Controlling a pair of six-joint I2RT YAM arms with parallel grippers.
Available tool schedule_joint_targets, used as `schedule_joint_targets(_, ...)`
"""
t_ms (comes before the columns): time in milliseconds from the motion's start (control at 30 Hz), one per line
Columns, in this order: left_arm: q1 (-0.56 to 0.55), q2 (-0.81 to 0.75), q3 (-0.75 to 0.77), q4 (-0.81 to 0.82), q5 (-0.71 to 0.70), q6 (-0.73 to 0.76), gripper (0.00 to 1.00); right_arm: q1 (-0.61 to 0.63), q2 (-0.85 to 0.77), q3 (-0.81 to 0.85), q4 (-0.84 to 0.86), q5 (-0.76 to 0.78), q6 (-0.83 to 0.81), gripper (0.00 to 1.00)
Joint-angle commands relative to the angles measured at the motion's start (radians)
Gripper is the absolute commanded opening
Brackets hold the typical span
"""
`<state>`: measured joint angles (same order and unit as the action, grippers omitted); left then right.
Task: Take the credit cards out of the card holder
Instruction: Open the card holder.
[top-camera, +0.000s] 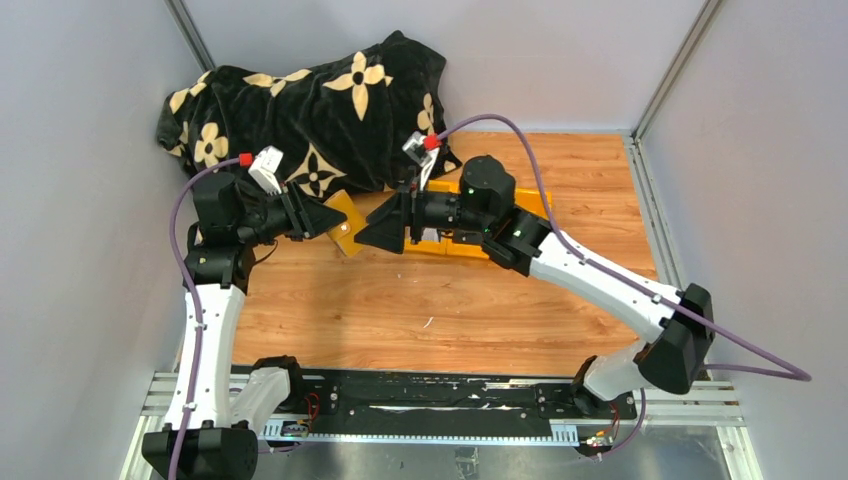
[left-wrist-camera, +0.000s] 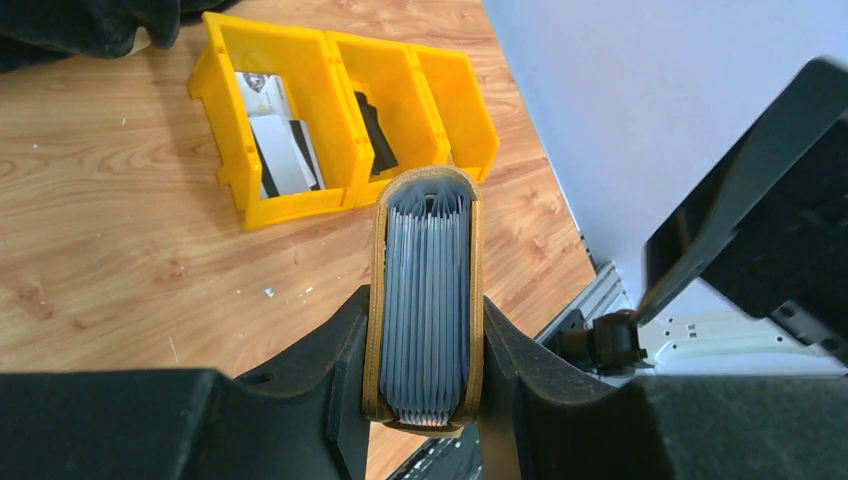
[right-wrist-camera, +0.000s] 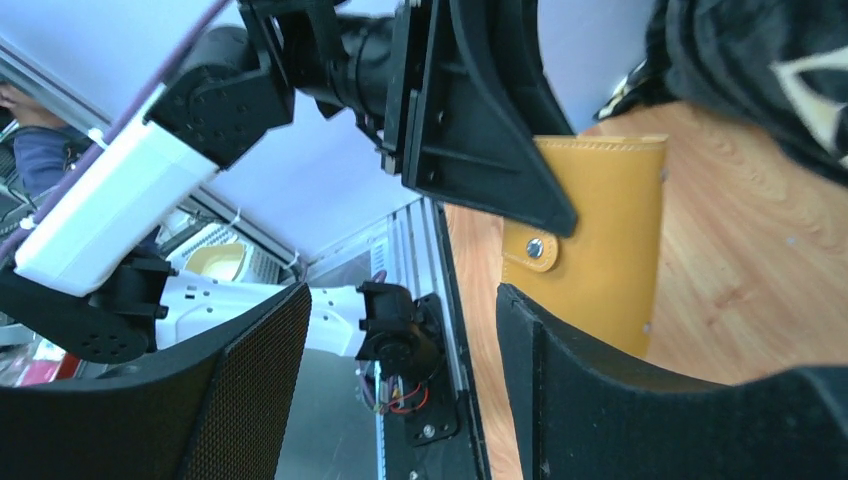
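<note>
The mustard-tan card holder (left-wrist-camera: 425, 290) stands on edge between the fingers of my left gripper (left-wrist-camera: 427, 300), which is shut on its two covers. Its grey pocket leaves face the left wrist camera, and no card shows among them. From above, the card holder (top-camera: 343, 226) sticks out of my left gripper (top-camera: 322, 218) above the wooden table. My right gripper (top-camera: 378, 232) faces it from the right, open, with nothing between its fingers. In the right wrist view the card holder (right-wrist-camera: 600, 250) with its snap hangs beyond my right gripper (right-wrist-camera: 400, 300). Pale credit cards (left-wrist-camera: 285, 150) with dark stripes lie in the bin's left compartment.
A yellow three-compartment bin (left-wrist-camera: 340, 60) sits on the table to the right of the card holder, with a black item (left-wrist-camera: 375, 130) in its middle compartment. From above the bin (top-camera: 530, 205) is mostly under the right arm. A black flowered blanket (top-camera: 310, 100) lies at the back left.
</note>
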<state>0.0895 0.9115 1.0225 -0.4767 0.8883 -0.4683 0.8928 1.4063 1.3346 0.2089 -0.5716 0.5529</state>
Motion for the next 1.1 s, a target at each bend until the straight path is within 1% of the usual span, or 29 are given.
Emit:
schedule_joint_targets(0, 0.002, -0.021, 0.001, 0.048, -0.010, -0.040, 0.00, 0.034, 0.074, 0.019, -0.017, 0.002, 0.023, 0.71)
schedule_joint_targets(333, 0.002, -0.031, 0.005, 0.069, 0.019, -0.083, 0.00, 0.034, 0.165, 0.040, 0.070, -0.070, 0.115, 0.69)
schedule_joint_targets(500, 0.000, -0.033, 0.006, 0.080, 0.035, -0.105, 0.00, 0.032, 0.206, 0.056, 0.091, -0.072, 0.139, 0.68)
schedule_joint_targets(600, 0.002, -0.034, 0.008, 0.082, 0.045, -0.113, 0.00, 0.025, 0.226, 0.059, 0.131, -0.076, 0.167, 0.67)
schedule_joint_targets(767, 0.000, -0.034, 0.008, 0.084, 0.049, -0.119, 0.00, 0.017, 0.273, 0.068, 0.226, -0.105, 0.256, 0.58)
schedule_joint_targets(900, 0.001, -0.035, 0.009, 0.083, 0.047, -0.116, 0.00, 0.017, 0.297, 0.080, 0.269, -0.112, 0.299, 0.47)
schedule_joint_targets(1067, 0.001, -0.033, 0.001, 0.082, 0.042, -0.119, 0.00, 0.012, 0.321, 0.103, 0.295, -0.072, 0.350, 0.34)
